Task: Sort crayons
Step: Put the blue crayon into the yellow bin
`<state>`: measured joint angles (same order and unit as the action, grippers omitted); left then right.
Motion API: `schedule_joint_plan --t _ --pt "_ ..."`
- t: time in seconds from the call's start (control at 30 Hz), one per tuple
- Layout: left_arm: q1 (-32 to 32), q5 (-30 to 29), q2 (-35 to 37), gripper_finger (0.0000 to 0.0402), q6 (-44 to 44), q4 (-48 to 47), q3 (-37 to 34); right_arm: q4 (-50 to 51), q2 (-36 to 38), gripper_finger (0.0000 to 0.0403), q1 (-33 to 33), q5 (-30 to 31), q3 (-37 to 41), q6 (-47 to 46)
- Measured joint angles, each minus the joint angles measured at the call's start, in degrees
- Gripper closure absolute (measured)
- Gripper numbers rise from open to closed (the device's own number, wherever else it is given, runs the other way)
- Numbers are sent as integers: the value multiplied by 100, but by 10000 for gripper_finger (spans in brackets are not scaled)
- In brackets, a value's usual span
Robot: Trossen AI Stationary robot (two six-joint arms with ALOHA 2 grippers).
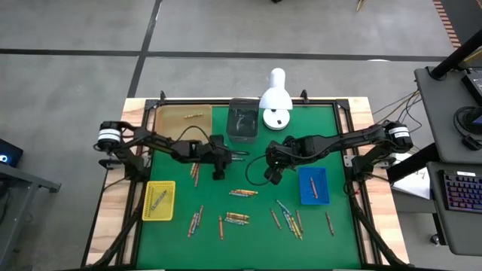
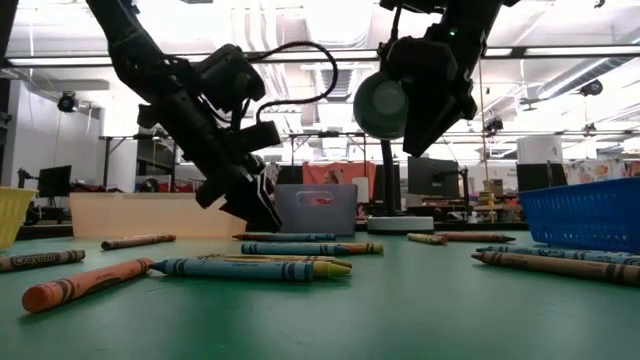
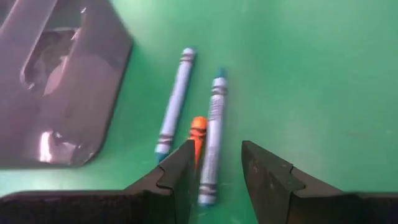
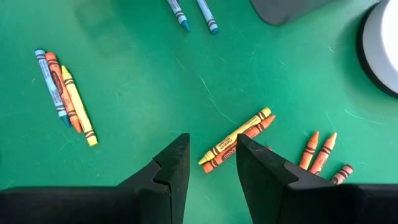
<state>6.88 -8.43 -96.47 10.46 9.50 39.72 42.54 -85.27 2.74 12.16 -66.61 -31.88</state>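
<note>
Reaching down beside the grey bin [image 1: 242, 123], the left gripper [image 3: 214, 177] hangs with its fingers narrowly parted around a blue crayon [image 3: 211, 134], not yet closed on it; an orange crayon [image 3: 197, 135] lies touching it. Most crayons [image 1: 239, 193] lie scattered on the green mat [image 1: 181, 241], well apart from that bin. The right gripper [image 4: 212, 163], on the near side of the bin, hovers narrowly parted and empty. Crayons look light, stiff and snappable; pinching mid-length on the paper wrapper seems safest.
</note>
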Motion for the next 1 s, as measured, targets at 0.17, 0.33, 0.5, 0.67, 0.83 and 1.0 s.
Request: schedule_joint_plan --t 0.17,0.33,0.5,0.67,0.83,1.0 --pt "78 14 -122 287 4 -47 0 -2 0 284 0 0 2 0" --pt "62 303 -138 287 -9 -63 2 -2 0 284 0 0 2 0" --pt "67 472 -146 287 -35 -96 2 -2 0 284 0 0 2 0" --pt "67 487 -144 287 -4 -111 2 -2 0 284 0 0 2 0" --pt "62 500 -144 301 -44 -158 0 -2 0 284 0 0 2 -1" --pt "56 522 -142 354 -46 -246 2 -2 0 284 0 0 2 -2"
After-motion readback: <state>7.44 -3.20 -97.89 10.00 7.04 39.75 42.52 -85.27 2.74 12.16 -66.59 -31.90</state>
